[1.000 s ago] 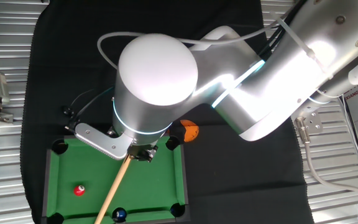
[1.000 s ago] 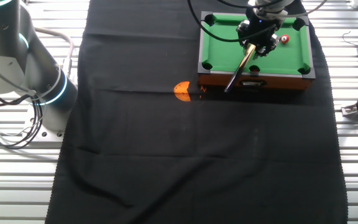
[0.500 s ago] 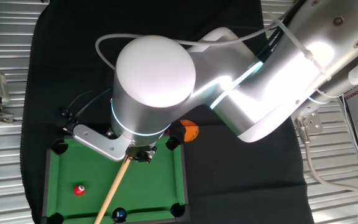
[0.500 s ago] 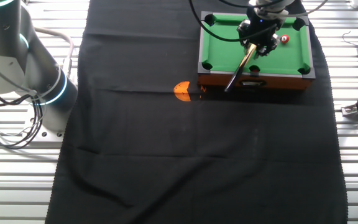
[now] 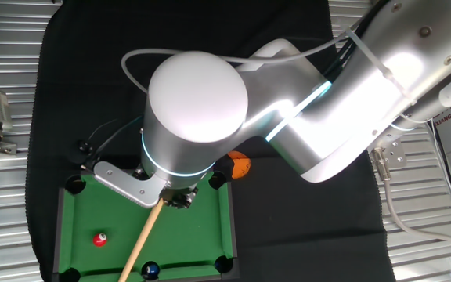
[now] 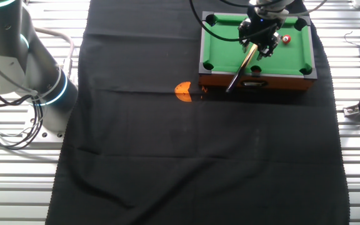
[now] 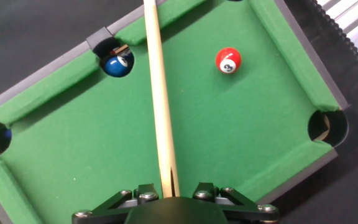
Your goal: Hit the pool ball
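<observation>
Over the mini pool table (image 7: 272, 25), the gripper (image 7: 169, 193) hangs w/ its fingers (image 7: 143, 194) closed on a wooden cue (image 7: 159, 93) that runs straight toward 12 o'clock in the hand view. Pool ball (image 7: 229, 60), red w/ white spot, sits on the felt at approx. 1 o'clock from the fingers, apart from the cue. Dark blue ball (image 7: 118, 63) lies in a rail pocket at 11 o'clock; an orange notched disc rests on the black cloth (image 6: 167, 150) beside the table.

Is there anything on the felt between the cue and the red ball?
Nothing visible. The felt between the cue and the red ball is bare; the blue ball sits on the cue's other side, at a pocket.
</observation>
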Robot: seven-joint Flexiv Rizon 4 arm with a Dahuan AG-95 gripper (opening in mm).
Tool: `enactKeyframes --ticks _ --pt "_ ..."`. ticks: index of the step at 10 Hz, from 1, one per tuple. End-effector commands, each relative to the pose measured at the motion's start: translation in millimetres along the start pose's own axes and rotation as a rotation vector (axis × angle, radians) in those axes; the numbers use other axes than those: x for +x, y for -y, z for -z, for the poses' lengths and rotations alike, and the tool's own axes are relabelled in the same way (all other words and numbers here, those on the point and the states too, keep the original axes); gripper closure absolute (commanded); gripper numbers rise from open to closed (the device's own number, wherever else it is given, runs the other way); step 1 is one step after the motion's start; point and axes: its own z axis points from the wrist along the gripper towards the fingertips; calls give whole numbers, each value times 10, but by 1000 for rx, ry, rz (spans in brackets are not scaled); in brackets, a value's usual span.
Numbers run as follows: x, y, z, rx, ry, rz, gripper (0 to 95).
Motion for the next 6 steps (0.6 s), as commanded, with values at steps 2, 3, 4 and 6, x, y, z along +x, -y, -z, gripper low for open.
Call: enactKeyframes --ticks 2,3,4,6 --pt "-8 -4 -25 3 -3 0 570" --pt "-8 -2 -31 2 -1 -1 570" --pt "-11 1 -48 3 -2 0 570" --pt "-14 4 -68 4 -2 0 570"
